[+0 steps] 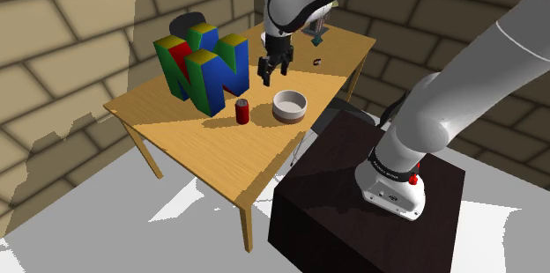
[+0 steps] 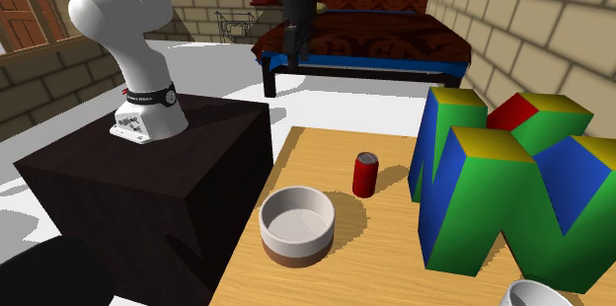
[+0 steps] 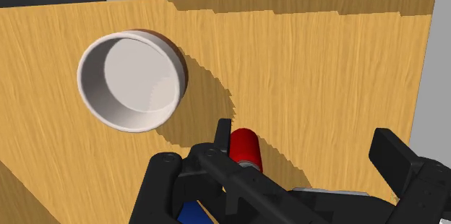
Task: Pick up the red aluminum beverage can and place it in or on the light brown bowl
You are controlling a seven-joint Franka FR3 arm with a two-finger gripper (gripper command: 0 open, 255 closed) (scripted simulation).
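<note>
Shoulder view puts the red can [image 1: 242,113] upright on the wooden table [image 1: 198,152], just beside the pale bowl [image 1: 289,115] on that view's left, not in it. Above both hangs the gripper [image 1: 274,76], well clear of them, jaws apart and holding nothing. Nothing looks done yet: descent, grasp, lift and placing all remain, I judge.

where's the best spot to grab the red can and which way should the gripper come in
Grip the red can across its round side wall, near mid-height, coming straight down from above. It stands upright on the wooden table, so the open jaws of the gripper can straddle it. It stands apart from the bowl and the N-shaped block, so both sides look free.
</note>
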